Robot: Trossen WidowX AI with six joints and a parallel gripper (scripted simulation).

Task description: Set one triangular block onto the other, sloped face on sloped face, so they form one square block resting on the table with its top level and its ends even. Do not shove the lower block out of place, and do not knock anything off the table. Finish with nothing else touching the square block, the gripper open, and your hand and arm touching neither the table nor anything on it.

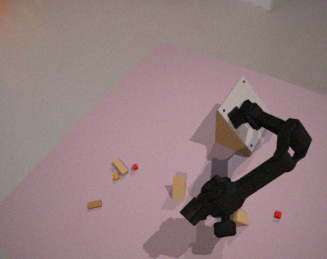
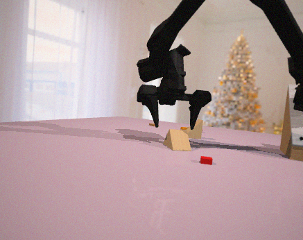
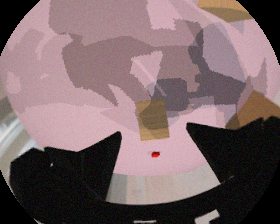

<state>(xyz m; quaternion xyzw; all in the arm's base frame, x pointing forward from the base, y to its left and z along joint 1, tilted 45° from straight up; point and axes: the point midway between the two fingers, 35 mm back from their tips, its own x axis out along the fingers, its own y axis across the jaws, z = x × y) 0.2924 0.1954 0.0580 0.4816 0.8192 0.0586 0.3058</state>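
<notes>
Lit Christmas tree (image 2: 238, 83), sheer-curtained window (image 2: 54, 59), pale walls

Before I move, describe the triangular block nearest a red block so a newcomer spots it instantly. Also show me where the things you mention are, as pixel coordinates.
On the pink table (image 1: 66, 157) (image 2: 96, 191) (image 3: 56, 125), find the lone red block (image 1: 277, 214) (image 2: 206, 160) (image 3: 155, 154) in the top view's lower right. Just left of it, partly under the arm, lies the pale wooden triangular block (image 1: 242, 218) (image 2: 179, 141) (image 3: 152, 120). The exterior view shows it in front of its twin (image 1: 179, 188) (image 2: 197, 131).

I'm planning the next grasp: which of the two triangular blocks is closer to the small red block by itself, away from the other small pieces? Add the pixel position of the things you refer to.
The triangular block (image 1: 242, 218) (image 2: 179, 140) partly under the gripper in the top view; the other (image 1: 179, 188) (image 2: 197, 131) lies farther off.
</notes>
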